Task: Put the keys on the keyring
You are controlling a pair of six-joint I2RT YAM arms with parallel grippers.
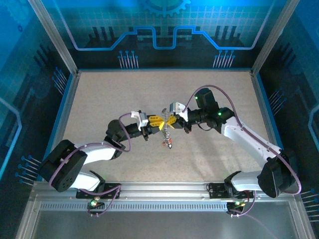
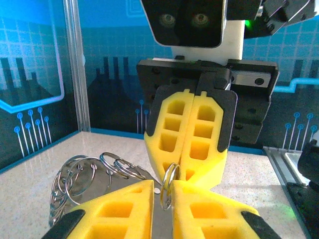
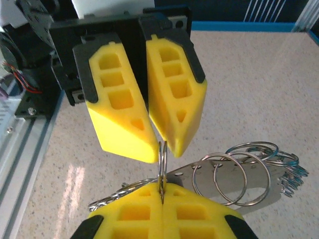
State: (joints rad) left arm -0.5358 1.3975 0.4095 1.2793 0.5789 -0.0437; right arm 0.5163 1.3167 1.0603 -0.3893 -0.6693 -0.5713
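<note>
Top external view, both grippers meeting tip to tip above the surface (image 1: pixel 124 94), right gripper (image 1: pixel 172 120) clamped tight on the thin keyring (image 3: pixel 162 167), left gripper (image 1: pixel 159 121) narrowly parted around it, keys (image 1: pixel 167 143) dangling beneath.

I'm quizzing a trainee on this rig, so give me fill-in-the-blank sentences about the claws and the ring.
The right claw is ____ on the silver ring.
The fingers of both claws are coloured ____.
In the top view, the left claw reaches in from the ____ side.
Missing words: shut, yellow, left.
</note>
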